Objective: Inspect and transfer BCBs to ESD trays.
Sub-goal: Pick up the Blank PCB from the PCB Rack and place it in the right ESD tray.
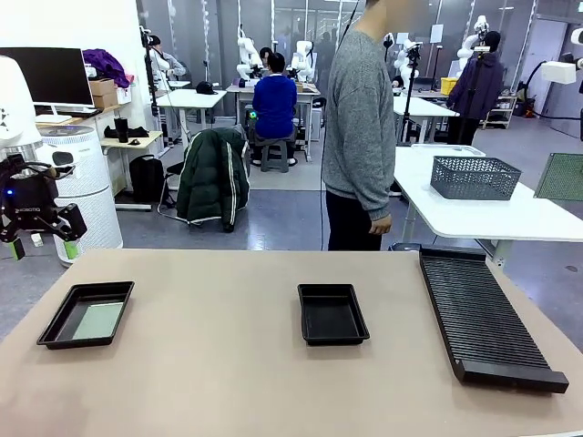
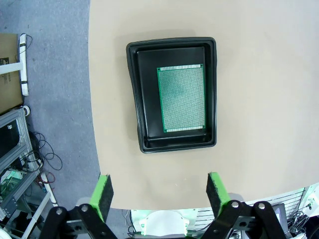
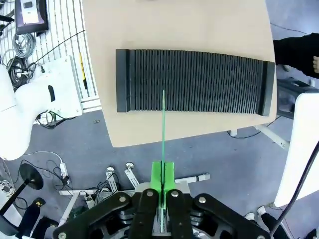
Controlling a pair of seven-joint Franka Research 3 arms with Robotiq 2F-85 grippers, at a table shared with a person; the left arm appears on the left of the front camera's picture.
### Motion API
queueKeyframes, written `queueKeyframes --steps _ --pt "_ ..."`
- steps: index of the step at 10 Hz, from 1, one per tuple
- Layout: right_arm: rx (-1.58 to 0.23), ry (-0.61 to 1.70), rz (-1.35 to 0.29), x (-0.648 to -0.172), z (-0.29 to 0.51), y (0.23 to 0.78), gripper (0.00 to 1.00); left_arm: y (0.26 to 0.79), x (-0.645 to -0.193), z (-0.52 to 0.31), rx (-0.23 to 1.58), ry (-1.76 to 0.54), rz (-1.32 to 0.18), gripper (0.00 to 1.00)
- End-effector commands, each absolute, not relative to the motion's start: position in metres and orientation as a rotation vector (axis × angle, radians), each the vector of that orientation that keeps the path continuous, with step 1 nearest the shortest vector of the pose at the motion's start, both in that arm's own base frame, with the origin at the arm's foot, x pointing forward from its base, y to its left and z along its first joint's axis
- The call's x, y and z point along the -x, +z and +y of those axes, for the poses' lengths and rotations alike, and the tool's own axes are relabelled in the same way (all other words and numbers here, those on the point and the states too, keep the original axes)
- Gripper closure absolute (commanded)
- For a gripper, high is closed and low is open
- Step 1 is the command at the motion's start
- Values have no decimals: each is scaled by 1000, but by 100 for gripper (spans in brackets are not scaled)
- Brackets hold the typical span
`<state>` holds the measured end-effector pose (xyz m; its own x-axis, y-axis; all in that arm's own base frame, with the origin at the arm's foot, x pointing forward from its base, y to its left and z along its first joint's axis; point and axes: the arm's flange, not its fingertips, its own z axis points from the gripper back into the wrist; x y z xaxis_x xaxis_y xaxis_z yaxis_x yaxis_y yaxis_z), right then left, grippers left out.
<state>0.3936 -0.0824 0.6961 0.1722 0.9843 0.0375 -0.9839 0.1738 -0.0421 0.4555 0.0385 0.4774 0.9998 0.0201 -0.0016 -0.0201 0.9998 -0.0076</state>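
board in left tray, second tray mid-table, rack right

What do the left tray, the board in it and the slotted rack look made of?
Left tray: black moulded plastic, slight sheen on the rim. BCB: green laminate, probably fibreglass, with a grid of tiny holes. Rack: black ribbed plastic, matte, by its look.

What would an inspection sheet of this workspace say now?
Surface: tan table, carrying trays and a slotted rack.
Job's things: left ESD tray holds one BCB flat; middle ESD tray holds none; second BCB edge-on, pointing toward the rack.
Clutter: nothing seen.
Grippers: left gripper open, raised near the left tray; right gripper shut on the second BCB.
Cables: cables loose on the floor.
Surroundings: person at the far side; mesh basket on another table.
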Motion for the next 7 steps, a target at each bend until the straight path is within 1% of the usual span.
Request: queueKeyframes --steps 1,2,7 --pt "-9 1346 -59 -396 -77 698 100 476 -455 39 7 16 -8 0" --pt "9 1396 -61 -394 -82 696 100 476 -455 39 7 16 -8 0" --pt "9 1396 -61 -394 -82 696 100 476 -455 39 7 16 -8 0"
